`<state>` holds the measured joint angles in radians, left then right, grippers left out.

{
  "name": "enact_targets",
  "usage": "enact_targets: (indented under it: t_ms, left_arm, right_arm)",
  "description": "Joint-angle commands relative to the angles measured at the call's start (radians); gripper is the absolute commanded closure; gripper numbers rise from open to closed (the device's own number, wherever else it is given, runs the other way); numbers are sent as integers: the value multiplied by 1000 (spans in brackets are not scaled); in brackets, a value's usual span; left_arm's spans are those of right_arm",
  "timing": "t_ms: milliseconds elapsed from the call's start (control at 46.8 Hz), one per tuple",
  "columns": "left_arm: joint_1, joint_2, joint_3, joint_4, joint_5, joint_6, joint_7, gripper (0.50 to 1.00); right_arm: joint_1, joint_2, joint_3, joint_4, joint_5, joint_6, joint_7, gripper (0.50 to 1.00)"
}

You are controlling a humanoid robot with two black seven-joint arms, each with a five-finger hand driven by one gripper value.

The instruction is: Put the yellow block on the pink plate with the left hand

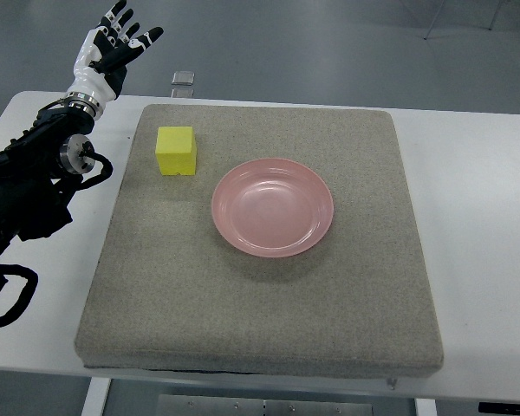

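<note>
Left hand (113, 45) hovers beyond the table's far-left corner, fingers spread, holding nothing. Smooth yellow block (176, 151) sits near the felt mat's (260, 321) far-left corner, the glossy round pink plate (272, 207) centred on it.

The black, cable-wrapped left arm (35, 186) is seen entering from the left edge and is bent upward. The white-and-black left hand (113, 48) is raised at the upper left, its fingers (143, 37) spread, nothing being held.
</note>
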<state>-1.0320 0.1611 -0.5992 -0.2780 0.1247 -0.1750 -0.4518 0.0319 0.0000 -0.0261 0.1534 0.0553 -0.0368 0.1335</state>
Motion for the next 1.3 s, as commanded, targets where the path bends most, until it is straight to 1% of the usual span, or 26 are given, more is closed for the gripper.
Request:
enact_targets:
  t_ms: [0, 192, 256, 363, 470, 641, 769, 854, 940, 1132, 1282]
  left_arm:
    - [3, 1, 2, 0, 6, 18, 5, 500]
    - [4, 3, 6, -1, 15, 18, 11, 500]
    - [0, 5, 50, -3, 16, 18, 16, 500]
    - [-25, 8, 221, -1, 16, 9, 19, 500]
    - [-80, 26, 387, -3, 16, -4, 19, 500]
    - [-175, 52, 677, -1, 27, -63, 18, 500]
    - [-246, 64, 904, 0, 67, -127, 18, 500]
    - [-286, 80, 1005, 0, 131, -167, 16, 501]
    - [-316, 83, 1047, 0, 258, -193, 15, 501]
    - [-350, 84, 1047, -1, 562, -204, -8, 501]
    - [-367, 81, 1052, -4, 713, -205, -61, 501]
  right_arm:
    - [0, 0, 0, 0, 0, 0, 0, 576]
    - [0, 0, 0, 0, 1, 0, 0, 576]
    - [0, 0, 0, 0, 0, 0, 0, 576]
    - [0, 0, 0, 0, 0, 0, 0, 576]
    - [0, 0, 0, 0, 0, 0, 0, 576]
    - [0, 0, 0, 0, 0, 0, 0, 576]
    - [0, 0, 0, 0, 0, 0, 0, 576]
    - [0, 0, 0, 0, 0, 0, 0, 576]
    - [0, 0, 0, 0, 0, 0, 0, 576]
    - [0, 0, 0, 0, 0, 0, 0, 576]
    - [0, 0, 0, 0, 0, 0, 0, 576]
